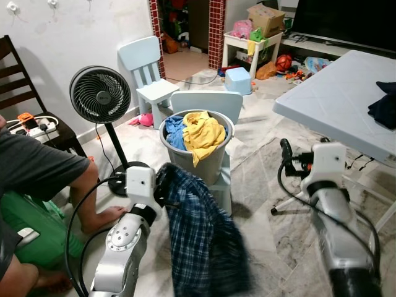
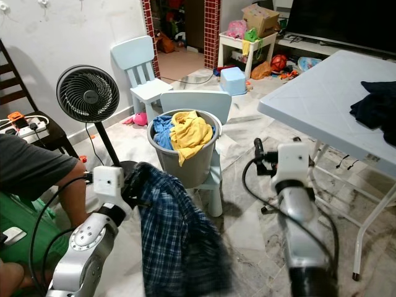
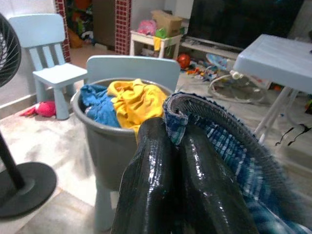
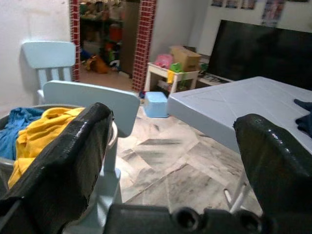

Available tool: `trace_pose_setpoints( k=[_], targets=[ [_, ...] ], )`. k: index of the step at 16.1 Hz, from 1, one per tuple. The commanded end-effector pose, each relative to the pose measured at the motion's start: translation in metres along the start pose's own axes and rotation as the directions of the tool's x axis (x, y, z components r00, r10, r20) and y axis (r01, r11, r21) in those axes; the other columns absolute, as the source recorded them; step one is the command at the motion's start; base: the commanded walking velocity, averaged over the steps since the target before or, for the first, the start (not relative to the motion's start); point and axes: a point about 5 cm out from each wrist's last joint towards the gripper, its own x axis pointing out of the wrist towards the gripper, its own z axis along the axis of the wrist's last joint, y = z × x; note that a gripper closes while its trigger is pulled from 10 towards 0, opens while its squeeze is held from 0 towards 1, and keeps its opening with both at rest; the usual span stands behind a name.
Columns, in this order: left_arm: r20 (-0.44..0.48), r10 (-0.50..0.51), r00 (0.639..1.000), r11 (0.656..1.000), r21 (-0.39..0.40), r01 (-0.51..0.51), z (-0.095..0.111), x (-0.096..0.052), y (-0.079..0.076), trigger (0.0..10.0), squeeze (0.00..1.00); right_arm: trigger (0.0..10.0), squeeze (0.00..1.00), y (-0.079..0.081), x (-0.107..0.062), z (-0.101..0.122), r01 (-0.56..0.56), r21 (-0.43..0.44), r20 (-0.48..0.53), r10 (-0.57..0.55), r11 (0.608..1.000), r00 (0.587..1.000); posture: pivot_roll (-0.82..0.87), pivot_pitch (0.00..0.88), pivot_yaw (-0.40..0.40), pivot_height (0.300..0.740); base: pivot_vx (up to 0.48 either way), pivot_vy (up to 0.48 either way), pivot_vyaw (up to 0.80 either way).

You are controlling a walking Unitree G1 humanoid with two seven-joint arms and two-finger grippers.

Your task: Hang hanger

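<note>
My left gripper (image 1: 166, 185) is shut on the collar edge of a blue plaid shirt (image 1: 198, 241), which hangs down from it toward the floor. In the left wrist view the two black fingers (image 3: 151, 161) are pressed together with the shirt's folded edge (image 3: 195, 109) pinched between them. My right gripper (image 1: 286, 151) is held out at about the same height on the right, open and empty, and its fingers (image 4: 73, 146) stand wide apart. Just ahead, a grey bucket (image 1: 210, 167) with yellow (image 1: 203, 133) and blue clothes sits on a pale blue child's chair (image 1: 207, 102).
A black standing fan (image 1: 100, 94) is at the left, and a person (image 1: 37, 167) sits on the floor beside it. A white folding table (image 1: 346, 93) with a dark garment (image 1: 385, 105) is at the right. A second small chair (image 1: 145, 68) stands behind.
</note>
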Motion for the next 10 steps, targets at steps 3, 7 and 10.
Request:
trace_pose_setpoints(
  k=[3, 7, 10],
  targets=[
    [0.004, 0.056, 0.998, 0.996, 0.064, -0.056, 0.006, -0.020, 0.029, 10.0, 0.00, 10.0, 0.00, -0.036, 0.002, 0.005, 0.060, -0.010, 0.020, -0.060, 0.998, 0.998, -0.11, 0.000, 0.025, 0.740, 0.000, 0.000, 0.00],
    [-0.005, 0.138, 0.990, 0.985, 0.109, -0.137, 0.013, -0.034, 0.064, 10.0, 0.00, 10.0, 0.00, -0.068, -0.019, -0.002, 0.116, -0.041, -0.006, -0.116, 0.992, 0.993, -0.12, 0.000, 0.040, 0.740, 0.000, 0.000, 0.00],
    [0.022, 0.132, 0.991, 0.990, 0.047, -0.133, 0.015, -0.026, 0.054, 10.0, 0.00, 10.0, 0.00, -0.069, -0.029, -0.004, 0.121, -0.013, -0.021, -0.121, 0.993, 0.992, -0.14, 0.000, 0.045, 0.740, 0.000, 0.000, 0.00]
  ],
)
